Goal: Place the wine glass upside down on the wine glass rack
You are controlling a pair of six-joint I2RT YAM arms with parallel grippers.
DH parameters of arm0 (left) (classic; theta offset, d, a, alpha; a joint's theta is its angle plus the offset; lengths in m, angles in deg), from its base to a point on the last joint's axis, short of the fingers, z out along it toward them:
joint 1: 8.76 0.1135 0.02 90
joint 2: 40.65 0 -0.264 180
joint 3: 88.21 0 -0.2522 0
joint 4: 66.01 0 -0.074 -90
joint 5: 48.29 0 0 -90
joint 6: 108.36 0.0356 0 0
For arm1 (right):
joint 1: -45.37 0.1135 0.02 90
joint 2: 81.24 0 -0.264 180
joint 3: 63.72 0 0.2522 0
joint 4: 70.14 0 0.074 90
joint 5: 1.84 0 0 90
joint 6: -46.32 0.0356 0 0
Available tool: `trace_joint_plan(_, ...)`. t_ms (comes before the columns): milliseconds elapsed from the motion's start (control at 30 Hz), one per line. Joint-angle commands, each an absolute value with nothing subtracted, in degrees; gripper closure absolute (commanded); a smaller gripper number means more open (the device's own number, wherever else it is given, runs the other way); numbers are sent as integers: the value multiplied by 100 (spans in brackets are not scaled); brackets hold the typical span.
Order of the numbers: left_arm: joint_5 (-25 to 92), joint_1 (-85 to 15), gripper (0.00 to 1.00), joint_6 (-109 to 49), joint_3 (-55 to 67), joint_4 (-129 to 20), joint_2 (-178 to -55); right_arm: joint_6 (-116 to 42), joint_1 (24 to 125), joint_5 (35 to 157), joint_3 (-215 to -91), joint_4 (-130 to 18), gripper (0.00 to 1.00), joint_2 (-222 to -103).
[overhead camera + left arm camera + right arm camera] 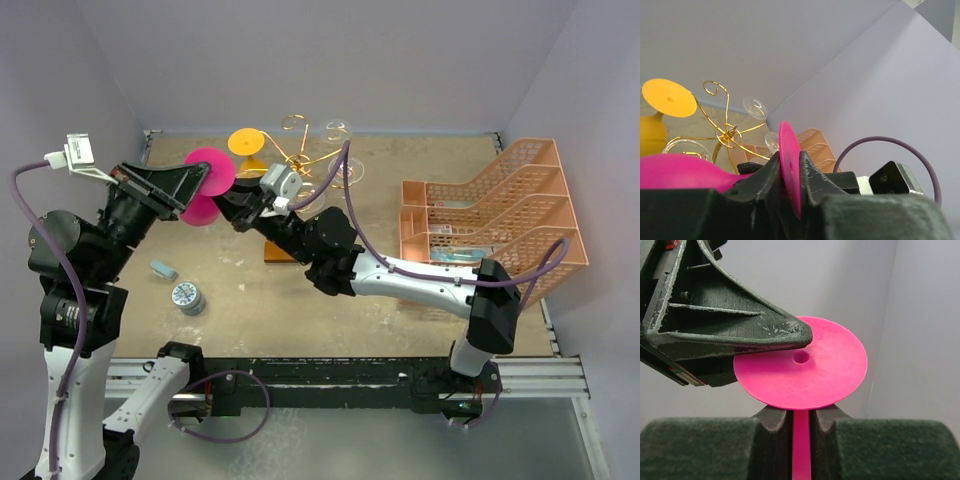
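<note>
Left gripper (790, 175): closed on the pink glass (805, 375), one finger pressed to each face of the foot. Right gripper (801, 422): pinched on the stem (801, 455) just below the foot. The glass is held by both, off the worktop (330, 310), over its far-left part and just left of the rack (297, 150).

Top view: only here are both grips and the whole layout seen together. Foot and bowl are read as two pink rounds at the left gripper, the foot toward the far edge; exact tilt cannot be told. The rack stands near the far edge, left of centre, its brown base (277, 250) largely covered by the right arm. An orange glass (247, 143) and clear glasses (338, 130) are hung on it. A tray organizer (490, 210) is noted along the right edge. A tin (187, 297) and a grey block (163, 269) lie toward the near-left corner.

Left wrist view: the foot is seen edge-on between the fingers, with the bowl (685, 172) low at left. The rack's gold scroll arms are seen from the side.

Right wrist view: only here is the flat of the foot shown close up. It is round, opaque and bright pink, with a small hole at centre. A left finger lies across its upper-left part. The stem is straight and of the same pink.
</note>
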State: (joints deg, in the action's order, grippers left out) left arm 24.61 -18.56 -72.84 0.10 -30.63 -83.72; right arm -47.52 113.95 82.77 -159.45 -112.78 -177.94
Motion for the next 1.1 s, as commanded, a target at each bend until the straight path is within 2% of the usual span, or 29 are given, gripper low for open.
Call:
trace_joint_plan(0,2321,-1843,93,-7167,-237,-2897,-8441,-4771,11436,8315,-16343,-11721,100,-17745)
trace_joint_plan(33,2339,-1843,100,-7158,-247,-2890,-8437,-4729,11437,8335,-16358,-11740,100,-17747)
trace_joint_plan(133,2464,-1843,100,-7123,-315,-2874,-8423,-4526,11436,8288,-16353,-11778,100,-17741)
trace_joint_plan(233,2728,-1843,100,-7037,-432,-2806,-8430,-4386,11436,8274,-16173,-11910,79,-17631)
trace_joint_plan(300,2949,-1843,100,-6967,-531,-2717,-8454,-4367,11432,8281,-15954,-12088,60,-17482)
trace_joint_plan(367,3182,-1843,100,-6927,-585,-2686,-8472,-4349,11433,8250,-15735,-12242,49,-17347)
trace_joint_plan(433,3403,-1842,100,-6875,-607,-2643,-8527,-4316,11433,8270,-15536,-12388,43,-17192)
trace_joint_plan(633,4059,-1843,100,-6698,-526,-2681,-8690,-4191,11435,8094,-14874,-12417,38,-16547)
trace_joint_plan(800,4131,-1843,100,-6606,-512,-3036,-8977,-3809,11435,7741,-14281,-12349,37,-15766)
trace_joint_plan(1067,4551,-1840,100,-6157,-985,-3303,-10094,-3629,11421,7265,-13592,-11708,34,-14446)
